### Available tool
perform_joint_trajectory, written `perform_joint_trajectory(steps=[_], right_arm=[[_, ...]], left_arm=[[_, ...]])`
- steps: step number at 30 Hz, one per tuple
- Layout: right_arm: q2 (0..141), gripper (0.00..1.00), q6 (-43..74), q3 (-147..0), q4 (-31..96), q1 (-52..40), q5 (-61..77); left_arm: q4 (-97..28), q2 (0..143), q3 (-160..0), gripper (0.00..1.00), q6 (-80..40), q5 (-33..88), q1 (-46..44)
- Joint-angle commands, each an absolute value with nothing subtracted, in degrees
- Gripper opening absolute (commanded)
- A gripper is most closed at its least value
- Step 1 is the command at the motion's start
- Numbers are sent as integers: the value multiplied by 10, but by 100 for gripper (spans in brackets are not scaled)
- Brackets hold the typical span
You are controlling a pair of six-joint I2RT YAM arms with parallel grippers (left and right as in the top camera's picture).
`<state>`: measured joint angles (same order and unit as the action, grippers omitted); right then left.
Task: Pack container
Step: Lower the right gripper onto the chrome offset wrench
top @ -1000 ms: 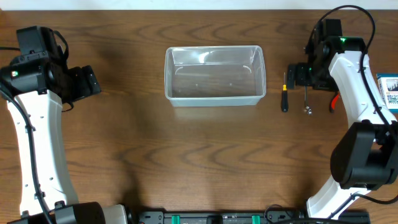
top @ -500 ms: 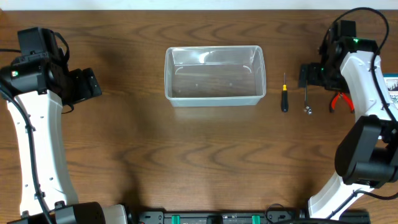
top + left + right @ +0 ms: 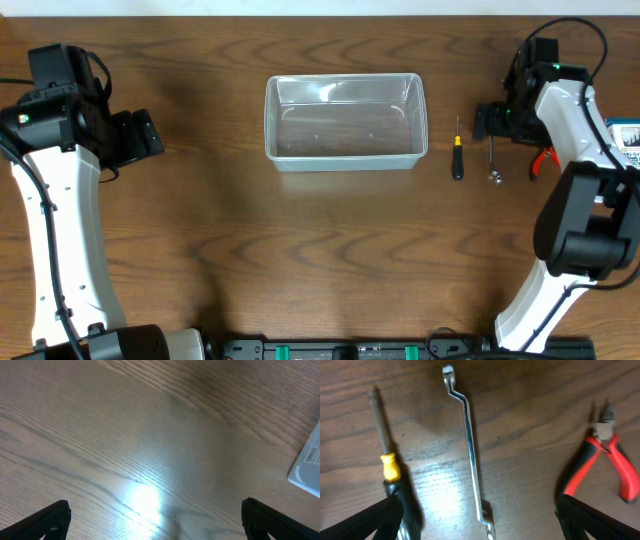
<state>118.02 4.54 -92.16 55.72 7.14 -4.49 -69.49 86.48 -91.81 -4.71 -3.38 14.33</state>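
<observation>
Container mid-table, toward far edge. Screwdriver, wrench, pliers lying right of it, apart. Right gripper over wrench, jaws wide, holding nothing. Left gripper well left, likewise wide, unladen.

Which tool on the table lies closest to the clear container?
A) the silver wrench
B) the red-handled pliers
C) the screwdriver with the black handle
C: in the overhead view the screwdriver lies just right of the container, while the wrench and the pliers lie farther to the right.
</observation>
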Motion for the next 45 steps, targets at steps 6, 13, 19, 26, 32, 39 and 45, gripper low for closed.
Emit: perform_joint_trajectory(steps=[6,13,19,26,32,39,45], right_arm=[[1202,99,41,-926,540,70,-42],[1226,99,27,-926,535,71,-43],[1232,99,34,-926,531,70,-43],[1234,99,42,-926,529,70,-44],[1245,99,42,-926,536,70,-42],[1257,99,43,-926,537,70,-40],[1259,99,42,-926,537,70,-40]], left_arm=[[-698,859,-931,98,-50,-35,146],[-699,859,-931,98,-50,-35,146],[-698,859,-931,98,-50,-35,146],[-699,859,-931,98,-50,-35,146],[-699,859,-931,98,-50,-35,146],[-709,859,-931,98,-50,-35,146],[-712,859,-931,98,-50,-35,146]])
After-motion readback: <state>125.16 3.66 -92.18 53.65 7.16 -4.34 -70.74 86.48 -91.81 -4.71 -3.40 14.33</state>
